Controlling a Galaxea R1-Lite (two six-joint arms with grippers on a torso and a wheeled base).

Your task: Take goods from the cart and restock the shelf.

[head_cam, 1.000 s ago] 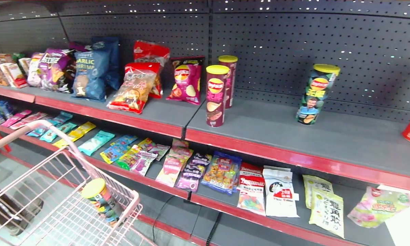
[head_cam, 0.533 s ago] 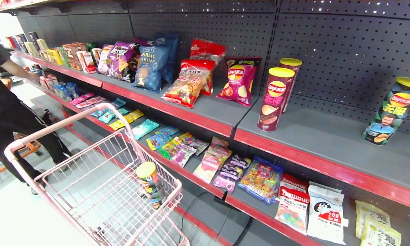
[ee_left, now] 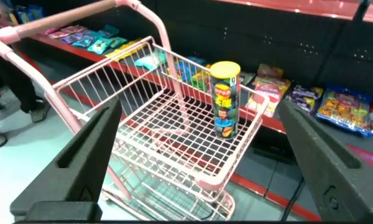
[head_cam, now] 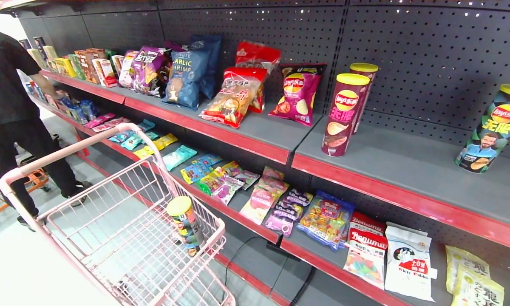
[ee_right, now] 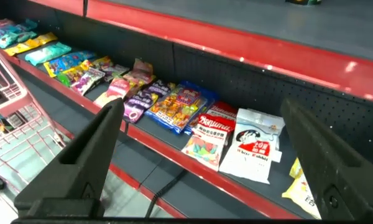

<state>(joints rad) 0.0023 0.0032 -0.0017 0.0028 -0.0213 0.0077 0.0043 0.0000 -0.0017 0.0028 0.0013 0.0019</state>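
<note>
At the lower left of the head frame, the pink wire cart (head_cam: 68,151) stands beside the shelving. One tall can (head_cam: 186,225) stands upright in its far right corner, against the wire wall. The can has a yellow lid and a dark, many-coloured label.

From the left wrist I look down on the same can (ee_left: 225,99). My left claw (ee_left: 199,118) points toward the basket from short of it, with its fingers spread wide and nothing between them. The right claw (ee_right: 200,115) is just as wide and bare, and it points toward the lower shelf (head_cam: 246,224) from in front. That view brings the flat sweet packets (ee_right: 177,109) up close in a row.

Further up the head frame the grey upper shelf (head_cam: 408,170) has a red front edge. It holds chip bags (head_cam: 233,102) at upper centre, with two purple cans (head_cam: 344,114) right of them. A dark green can (head_cam: 488,127) stands apart at the right edge. A dark pegboard (head_cam: 429,51) backs it all, and the floor (head_cam: 17,272) is pale.
</note>
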